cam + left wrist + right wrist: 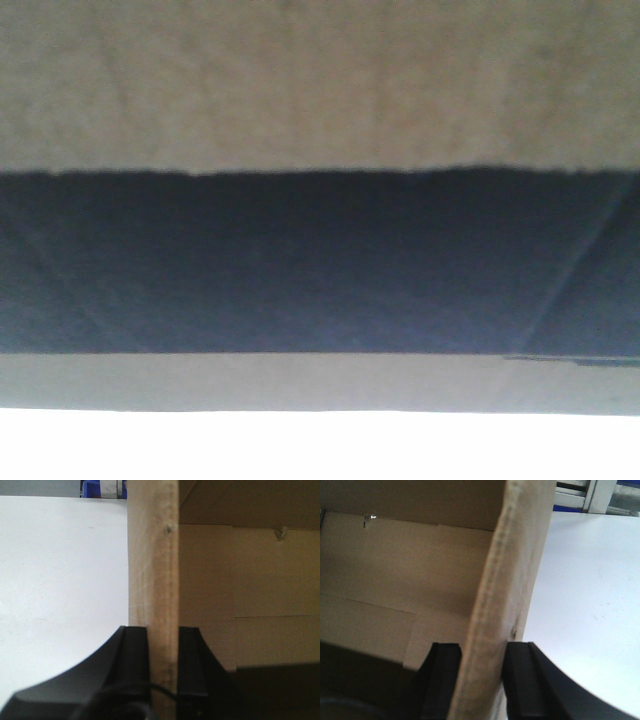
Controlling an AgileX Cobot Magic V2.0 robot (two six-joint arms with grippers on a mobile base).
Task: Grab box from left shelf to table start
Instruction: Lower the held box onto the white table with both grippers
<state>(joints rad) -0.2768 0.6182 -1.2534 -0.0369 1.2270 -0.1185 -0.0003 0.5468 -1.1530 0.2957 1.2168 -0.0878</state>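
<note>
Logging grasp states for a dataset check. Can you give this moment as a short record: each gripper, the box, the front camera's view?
left gripper: shut on a wall of the box, pinched from both sides
right gripper: shut on a box wall likewise
box: brown cardboard, open top
front view: filled by the box, dark panel across it
table: white, outside both gripped walls
box resting or lifted: cannot tell

- left hand (162,672): black fingers (134,665) pressed on either side of an upright wall of the box (152,570), pinching it
- right hand (481,680): same grip, fingers (520,680) flanking a box wall, touching both faces
</note>
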